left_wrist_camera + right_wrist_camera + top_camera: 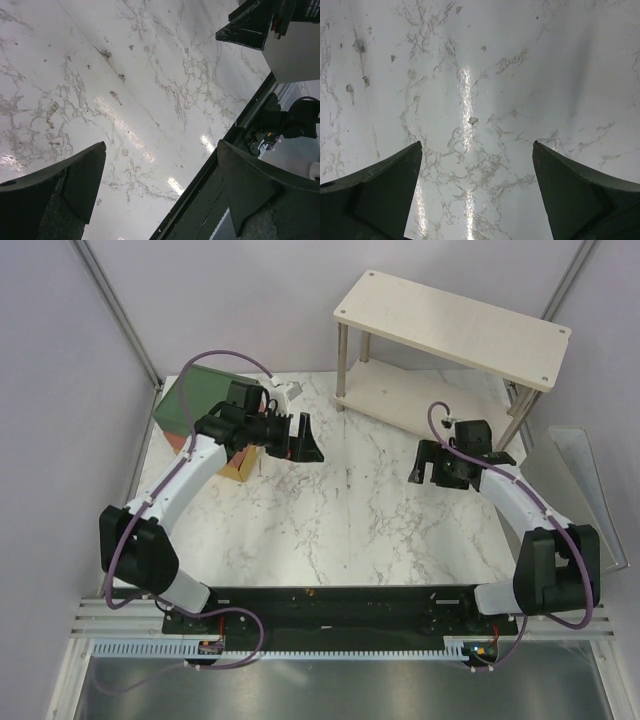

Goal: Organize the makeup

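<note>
Over the marble table [350, 530], the left gripper [300, 440] and right gripper [430, 472] hover with jaws spread wide, gripping nothing. No makeup shows in any view; probably it sits hidden in the drawer box [195, 400] behind the left arm.

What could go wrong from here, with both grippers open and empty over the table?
1. The left gripper hangs right by the drawer box; a careless swing could shove it.
2. No makeup shows in any view, so the next reach may go in blind.
3. The right gripper hangs near the shelf; pulling back could catch a shelf leg.
</note>
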You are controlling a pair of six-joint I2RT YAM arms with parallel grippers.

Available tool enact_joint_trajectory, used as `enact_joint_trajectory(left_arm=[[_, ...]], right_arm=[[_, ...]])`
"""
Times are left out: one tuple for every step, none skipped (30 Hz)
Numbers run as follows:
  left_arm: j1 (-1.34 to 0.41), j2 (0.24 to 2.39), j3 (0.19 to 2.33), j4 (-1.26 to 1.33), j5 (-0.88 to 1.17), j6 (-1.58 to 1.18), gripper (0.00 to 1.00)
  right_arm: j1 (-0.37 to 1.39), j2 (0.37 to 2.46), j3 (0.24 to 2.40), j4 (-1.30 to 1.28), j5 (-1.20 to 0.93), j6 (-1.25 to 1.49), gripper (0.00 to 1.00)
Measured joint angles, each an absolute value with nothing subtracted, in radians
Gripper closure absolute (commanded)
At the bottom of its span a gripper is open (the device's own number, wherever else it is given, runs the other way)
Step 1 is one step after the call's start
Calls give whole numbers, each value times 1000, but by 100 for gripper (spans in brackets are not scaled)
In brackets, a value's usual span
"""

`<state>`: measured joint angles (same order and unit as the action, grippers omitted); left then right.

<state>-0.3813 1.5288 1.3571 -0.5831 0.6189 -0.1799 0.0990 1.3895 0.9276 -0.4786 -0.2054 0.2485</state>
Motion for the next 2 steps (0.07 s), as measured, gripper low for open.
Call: enact_joint_trajectory(left_arm=[[-381, 1529, 1356, -579, 619, -179, 1], [-381, 1529, 1354, -575, 620, -179, 1]], right_arm=[[94, 1391, 928, -478, -211, 248, 2], [88, 1393, 928, -477, -216, 246, 2]])
